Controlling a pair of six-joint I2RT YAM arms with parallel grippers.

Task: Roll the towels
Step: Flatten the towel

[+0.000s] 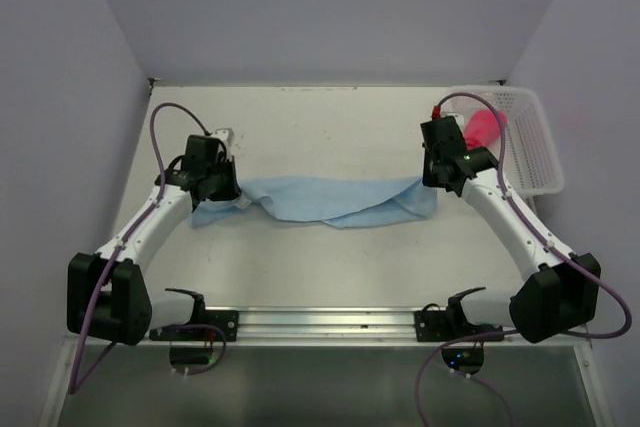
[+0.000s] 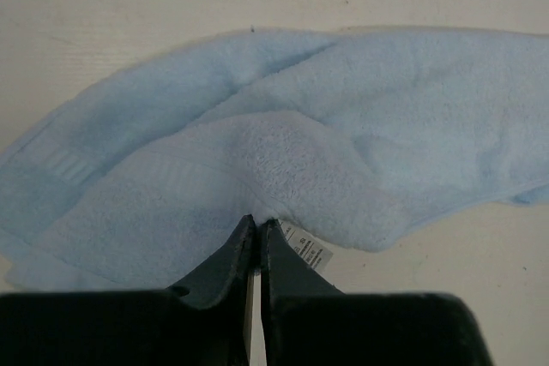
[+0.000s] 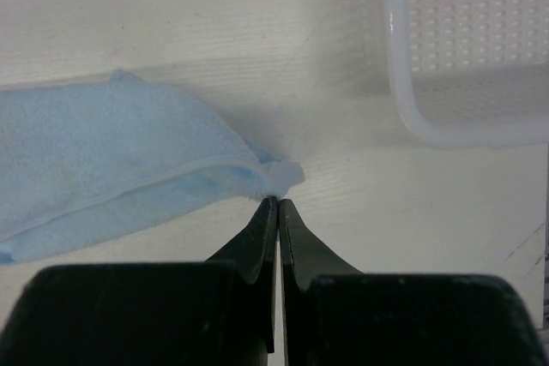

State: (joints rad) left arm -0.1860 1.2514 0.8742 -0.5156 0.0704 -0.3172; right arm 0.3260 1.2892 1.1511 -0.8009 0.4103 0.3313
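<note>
**Light blue towel [image 1: 330, 202] lying crosswise on the table [image 1: 330, 277], one end at each gripper.**
The towel's long axis runs left to right, parallel to the near table edge, and its cloth is bunched and partly folded over rather than flat. The left gripper [image 2: 258, 225] is clenched to a hairline gap at the left end beside the label [image 2: 306, 249], and appears to pinch the hem. The right gripper [image 3: 278, 203] is clenched on the right corner, just short of the white basket [image 1: 540, 162], which holds the red-pink towel [image 1: 482, 129]. Each arm is nearest its own end, so spreading the towel flat probably calls for both. A roll would then likely run along the long axis, from one end toward the other.
</note>
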